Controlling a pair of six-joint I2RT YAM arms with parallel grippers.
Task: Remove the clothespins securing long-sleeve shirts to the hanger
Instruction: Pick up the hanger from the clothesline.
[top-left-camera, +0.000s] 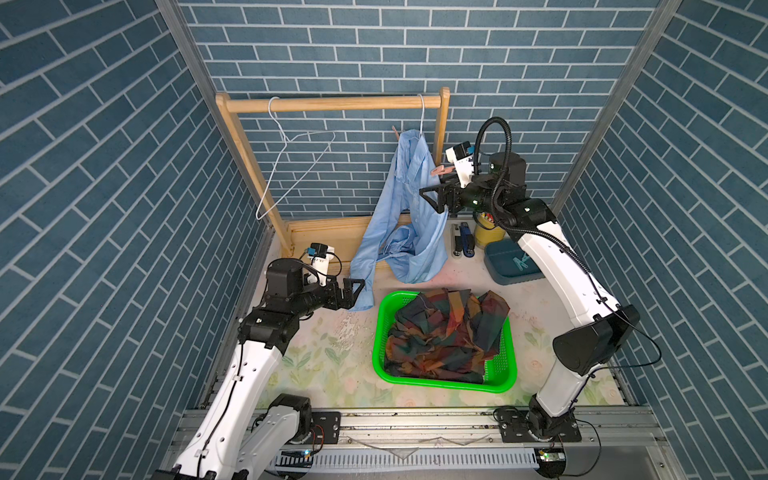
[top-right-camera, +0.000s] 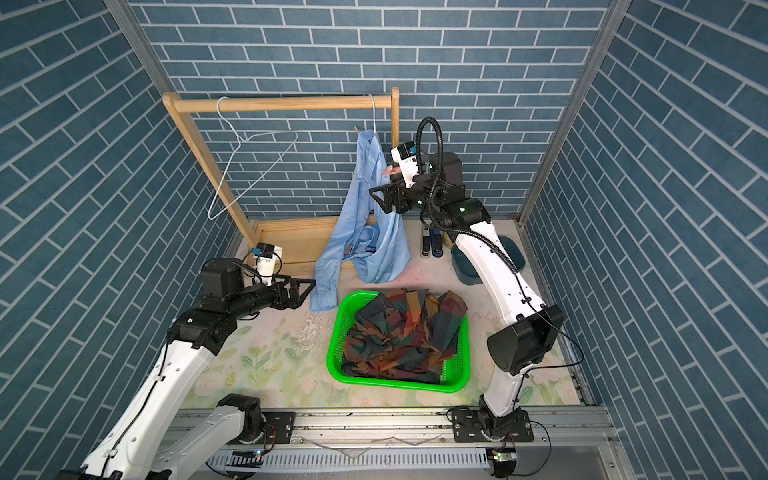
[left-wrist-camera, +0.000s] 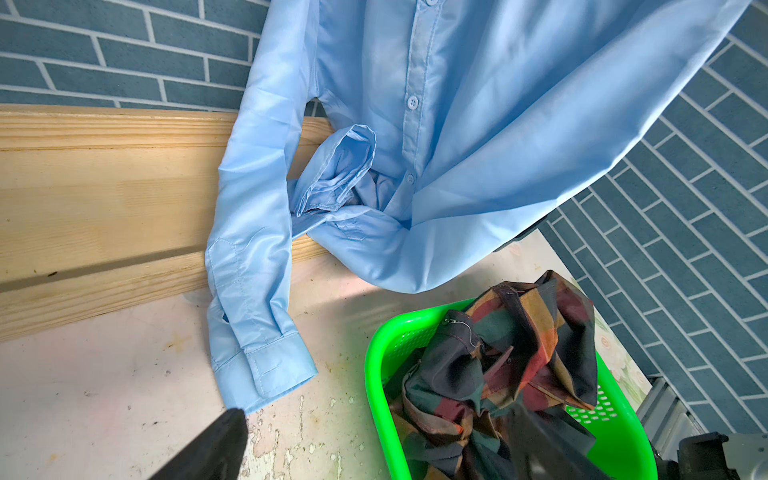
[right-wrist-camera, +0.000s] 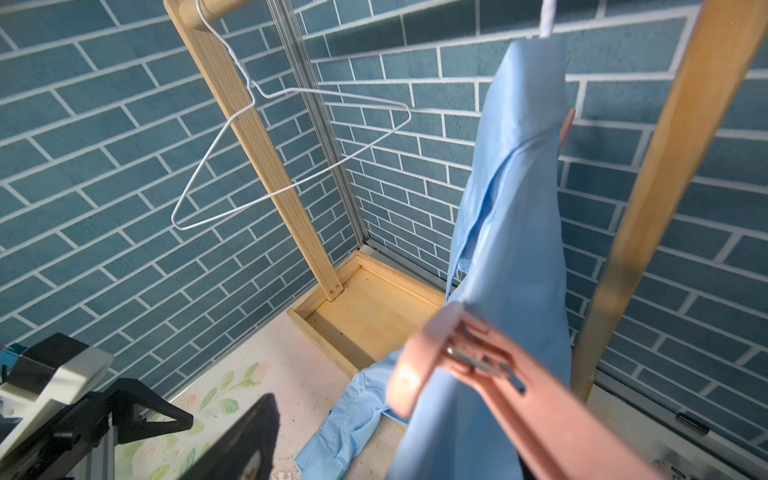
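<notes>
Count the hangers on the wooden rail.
2: a bare white hanger toward the left arm's side, and one carrying the blue shirt toward the right arm's, only its hook showing.

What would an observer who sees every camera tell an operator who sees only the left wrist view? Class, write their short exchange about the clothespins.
Operator: I see the pale blue shirt hanging, but not its top. Any clothespins up there?
Observer: Yes, a salmon pink clothespin sticks out at the very top of the shirt.
Operator: Is that the only one?
Observer: No, a second pink clothespin sits at the shirt's edge, close to the open right gripper. The gripper's fingers are not on it.
</notes>
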